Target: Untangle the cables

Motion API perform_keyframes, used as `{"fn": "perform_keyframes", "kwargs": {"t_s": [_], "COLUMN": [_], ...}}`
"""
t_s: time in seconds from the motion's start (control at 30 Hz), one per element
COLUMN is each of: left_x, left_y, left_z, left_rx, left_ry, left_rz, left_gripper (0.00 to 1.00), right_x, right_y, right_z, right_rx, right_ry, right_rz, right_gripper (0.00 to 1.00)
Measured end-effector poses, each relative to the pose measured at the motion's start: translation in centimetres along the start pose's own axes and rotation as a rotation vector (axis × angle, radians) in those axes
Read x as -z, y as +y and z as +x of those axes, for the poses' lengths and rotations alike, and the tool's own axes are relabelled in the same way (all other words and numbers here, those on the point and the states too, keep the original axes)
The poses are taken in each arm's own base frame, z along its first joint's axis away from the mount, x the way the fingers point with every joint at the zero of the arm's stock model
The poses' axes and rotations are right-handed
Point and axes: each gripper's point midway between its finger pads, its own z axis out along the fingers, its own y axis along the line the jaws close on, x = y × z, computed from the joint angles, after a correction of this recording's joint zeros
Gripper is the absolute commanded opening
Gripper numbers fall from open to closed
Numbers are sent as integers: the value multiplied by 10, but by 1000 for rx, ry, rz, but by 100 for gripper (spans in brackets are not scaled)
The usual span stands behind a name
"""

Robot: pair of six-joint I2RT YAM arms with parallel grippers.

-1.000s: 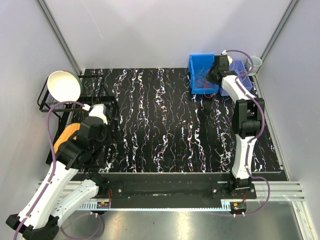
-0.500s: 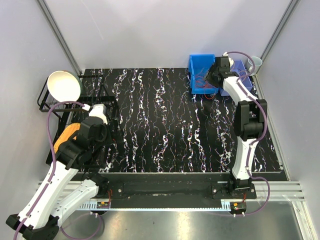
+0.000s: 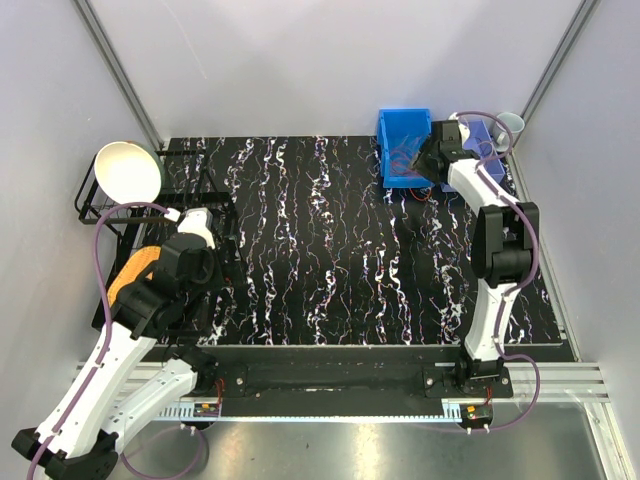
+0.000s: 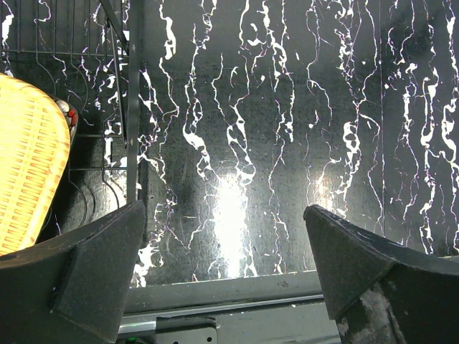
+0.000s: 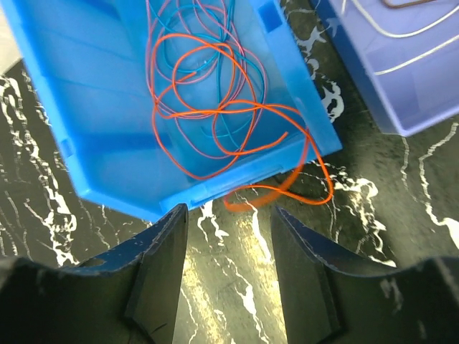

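Observation:
The cables are a tangle of thin orange, teal and pink wires lying in a blue bin. One orange loop spills over the bin's near rim onto the table. My right gripper hovers open just in front of that rim, with only the marbled table between its fingers and the orange loop just beyond the tips. From above the same bin sits at the table's far right. My left gripper is wide open and empty over the table's near-left side.
A paler blue bin holding white wires stands right of the first one, with a white cup to the right of its far end. At the far left a black wire rack carries a white bowl. A woven yellow object lies beside the left gripper.
My right gripper has gone from shut to open and drawn back slightly toward the bin's near-right corner. The left arm has not moved.

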Motion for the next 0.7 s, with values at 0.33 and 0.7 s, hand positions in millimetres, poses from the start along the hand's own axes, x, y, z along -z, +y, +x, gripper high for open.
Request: {"fn": "perform_keyframes", "kwargs": {"t_s": [0.33, 0.7], "left_x": [0, 0], "left_y": [1, 1], "left_z": [-1, -1], "left_rx": [0, 3], "left_ry": [-3, -4], "left_rz": [-6, -9], "left_gripper": [96, 96], "right_x": [37, 24], "right_y": [1, -6], "right_z": [-17, 7], "right_rx": [-9, -50], "right_ry": [-61, -1], "right_rz": [-12, -4], "right_gripper": [57, 57]}}
